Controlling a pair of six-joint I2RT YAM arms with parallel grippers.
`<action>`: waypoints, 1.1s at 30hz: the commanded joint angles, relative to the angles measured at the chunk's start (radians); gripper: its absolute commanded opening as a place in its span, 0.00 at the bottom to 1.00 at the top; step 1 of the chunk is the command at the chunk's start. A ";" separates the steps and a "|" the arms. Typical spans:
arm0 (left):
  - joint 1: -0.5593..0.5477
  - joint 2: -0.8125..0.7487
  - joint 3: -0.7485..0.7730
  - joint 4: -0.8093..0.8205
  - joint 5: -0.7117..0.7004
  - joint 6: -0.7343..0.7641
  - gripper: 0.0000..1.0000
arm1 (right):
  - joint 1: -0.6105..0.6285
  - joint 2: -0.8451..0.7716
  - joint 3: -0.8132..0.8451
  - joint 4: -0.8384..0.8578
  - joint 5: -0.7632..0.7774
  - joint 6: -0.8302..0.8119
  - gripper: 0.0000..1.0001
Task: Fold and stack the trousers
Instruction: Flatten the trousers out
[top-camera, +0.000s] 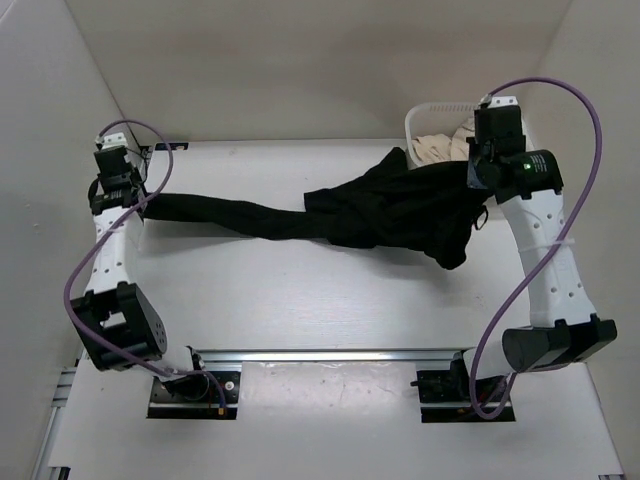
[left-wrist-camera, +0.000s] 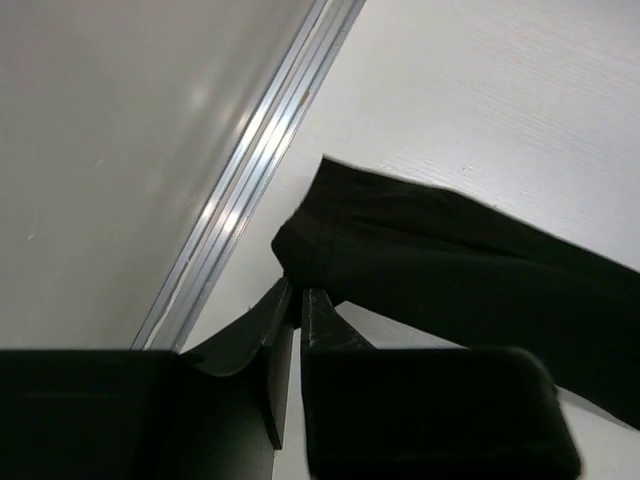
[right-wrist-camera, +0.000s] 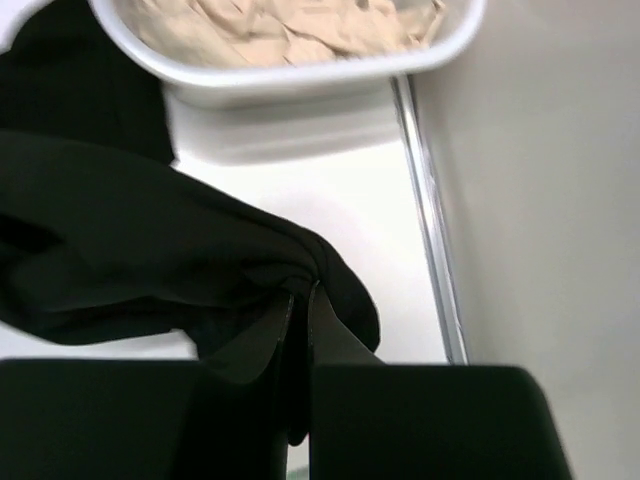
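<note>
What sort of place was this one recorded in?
Probably a lab robot cell: a white table boxed in by plain white walls, two arms mounted along an aluminium rail, black trousers as the test item.

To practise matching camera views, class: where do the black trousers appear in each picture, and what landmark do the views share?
Top external: trousers stretched left to right across the table, far half.
Left wrist: one leg end, centre to right edge.
Right wrist: bunched fabric, left and centre.
Shared landmark: the white table.
</note>
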 joint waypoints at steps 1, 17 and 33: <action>0.049 -0.069 -0.052 -0.036 0.002 0.000 0.21 | -0.003 -0.090 -0.054 -0.006 0.132 -0.024 0.00; 0.128 -0.369 -0.602 -0.306 0.078 0.000 0.89 | -0.025 -0.320 -0.523 -0.081 -0.044 0.184 0.00; -0.730 0.548 0.618 -0.319 0.345 0.000 1.00 | -0.034 -0.351 -0.797 0.056 -0.181 0.292 0.00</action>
